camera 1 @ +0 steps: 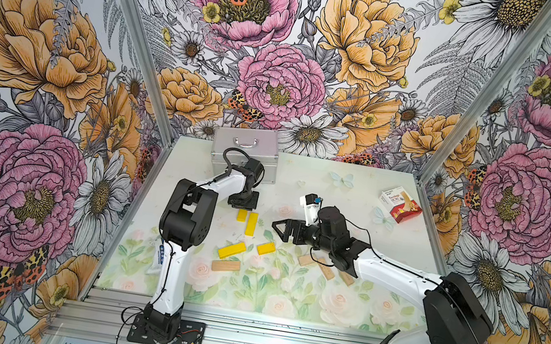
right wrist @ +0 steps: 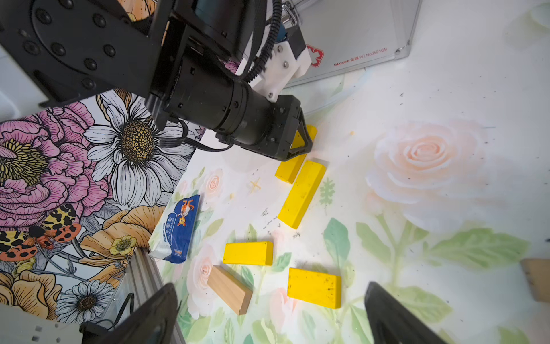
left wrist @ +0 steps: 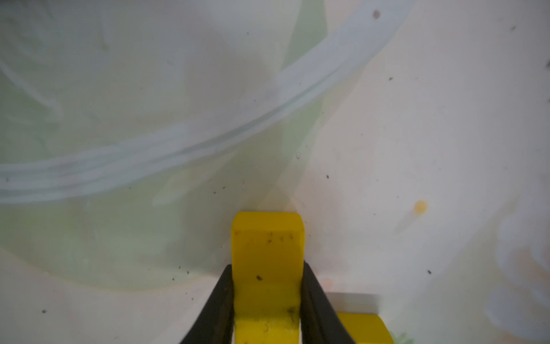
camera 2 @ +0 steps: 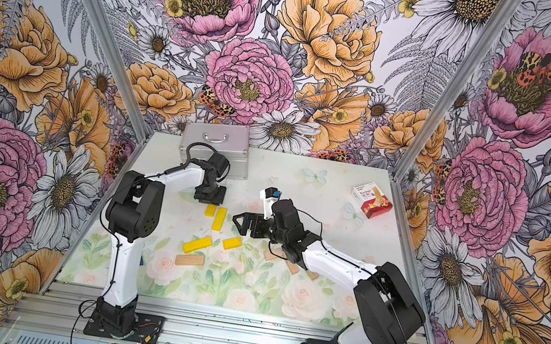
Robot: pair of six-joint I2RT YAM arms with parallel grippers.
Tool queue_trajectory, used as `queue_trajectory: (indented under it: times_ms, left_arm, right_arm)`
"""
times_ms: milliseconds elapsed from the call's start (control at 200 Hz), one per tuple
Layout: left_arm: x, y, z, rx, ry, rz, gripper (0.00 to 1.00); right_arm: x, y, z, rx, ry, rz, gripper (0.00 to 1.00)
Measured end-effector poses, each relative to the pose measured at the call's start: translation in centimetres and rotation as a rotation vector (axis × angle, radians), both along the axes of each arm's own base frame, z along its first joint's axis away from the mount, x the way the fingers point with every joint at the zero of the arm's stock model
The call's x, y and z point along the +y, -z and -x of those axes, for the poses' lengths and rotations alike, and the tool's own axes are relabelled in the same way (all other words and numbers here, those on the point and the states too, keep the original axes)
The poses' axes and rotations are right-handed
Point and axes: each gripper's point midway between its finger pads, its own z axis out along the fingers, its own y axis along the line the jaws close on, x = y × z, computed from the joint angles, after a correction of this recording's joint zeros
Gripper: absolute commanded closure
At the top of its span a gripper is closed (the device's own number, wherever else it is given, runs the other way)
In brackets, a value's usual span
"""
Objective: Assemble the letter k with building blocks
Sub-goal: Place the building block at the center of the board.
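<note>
Left gripper (left wrist: 266,265) clamps a long yellow block (left wrist: 268,235) lying on the table (camera 1: 346,214) just beside another long yellow block (camera 1: 251,223) (both flat); right gripper (camera 1: 279,231) hovers nearby, jaws wide apart, holding nothing.

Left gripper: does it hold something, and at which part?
The left gripper holds a yellow block, its jaws pressed on the block's two long sides. The right gripper is empty.
</note>
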Motion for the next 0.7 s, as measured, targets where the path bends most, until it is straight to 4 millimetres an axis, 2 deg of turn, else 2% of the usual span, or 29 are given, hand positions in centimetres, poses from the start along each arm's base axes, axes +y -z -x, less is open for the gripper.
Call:
queue_trajectory:
  times_ms: [130,315,700]
  left_arm:
    - [0.05,-0.06,0.04,0.002,-0.001,-0.003,0.75]
    - [0.17,-0.05,0.19,0.008,0.0,-0.009,0.58]
    - [0.0,-0.31,0.1,0.003,0.006,-0.015,0.52]
  right_arm:
    - [0.0,0.01,0.01,0.0,0.0,0.0,0.01]
    - [0.0,0.0,0.01,0.0,0.0,0.0,0.01]
    - [0.0,0.0,0.01,0.0,0.0,0.0,0.01]
